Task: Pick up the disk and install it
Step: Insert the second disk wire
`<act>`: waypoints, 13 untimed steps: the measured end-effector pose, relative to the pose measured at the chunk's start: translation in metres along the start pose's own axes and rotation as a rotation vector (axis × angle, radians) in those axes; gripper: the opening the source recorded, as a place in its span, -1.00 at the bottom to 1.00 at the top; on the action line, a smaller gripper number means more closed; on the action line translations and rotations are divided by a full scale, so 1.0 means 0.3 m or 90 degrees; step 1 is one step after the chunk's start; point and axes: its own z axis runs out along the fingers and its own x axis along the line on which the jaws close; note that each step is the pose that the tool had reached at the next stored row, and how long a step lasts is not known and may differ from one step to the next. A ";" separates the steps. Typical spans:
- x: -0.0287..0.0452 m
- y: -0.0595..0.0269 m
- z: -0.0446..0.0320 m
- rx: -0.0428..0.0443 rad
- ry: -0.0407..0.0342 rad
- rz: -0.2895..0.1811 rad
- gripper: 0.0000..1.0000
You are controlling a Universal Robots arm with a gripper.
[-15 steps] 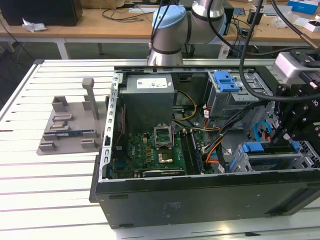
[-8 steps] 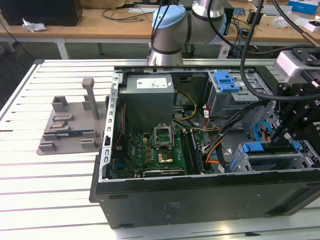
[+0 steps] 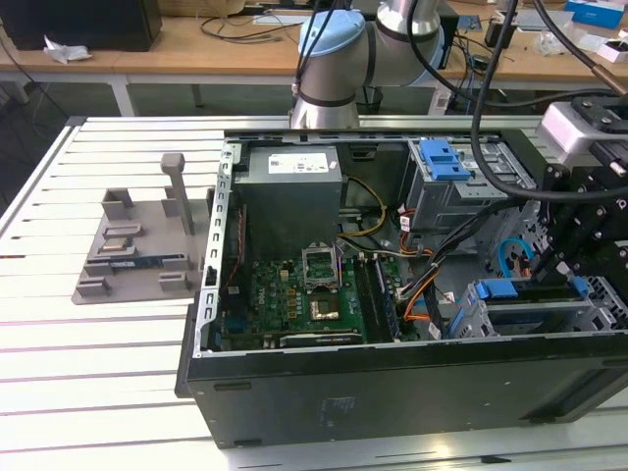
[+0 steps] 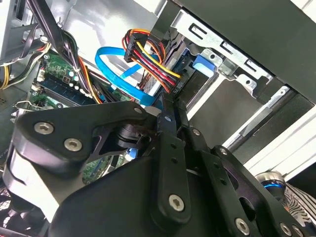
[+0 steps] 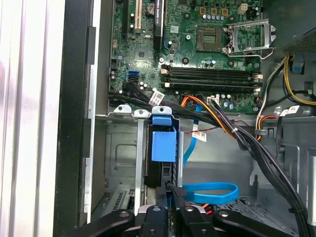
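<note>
The disk [image 5: 163, 145] stands on edge in a slot of the metal drive cage [image 5: 121, 163] at the case's front corner, its blue plastic frame facing out. In the exterior view the disk [image 3: 497, 290] sits low in the case at the exterior view's right. In the second wrist view the disk's blue end [image 4: 204, 64] lies at the mouth of the bay. My black gripper [image 5: 172, 191] is right at the disk's near end, its two fingers pressed together with no gap showing. The same gripper [image 4: 171, 104] points along the bay, and hangs over the cage [image 3: 575, 277] in the exterior view.
Black, orange and red cable bundles [image 5: 232, 129] and a blue flat cable [image 5: 210, 191] run right beside the cage. The green motherboard [image 3: 294, 304], a grey power-supply box [image 3: 291, 186] and an upper bay with a blue latch [image 3: 444, 159] lie inside the case. A grey fixture [image 3: 132, 245] rests on the slatted table.
</note>
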 end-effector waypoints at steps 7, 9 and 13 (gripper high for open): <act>0.005 0.000 -0.003 0.0000 0.0000 0.000 -0.68; 0.005 0.000 -0.002 0.0000 0.0000 0.000 -0.68; 0.005 0.000 0.005 -0.0015 -0.0044 0.000 -0.68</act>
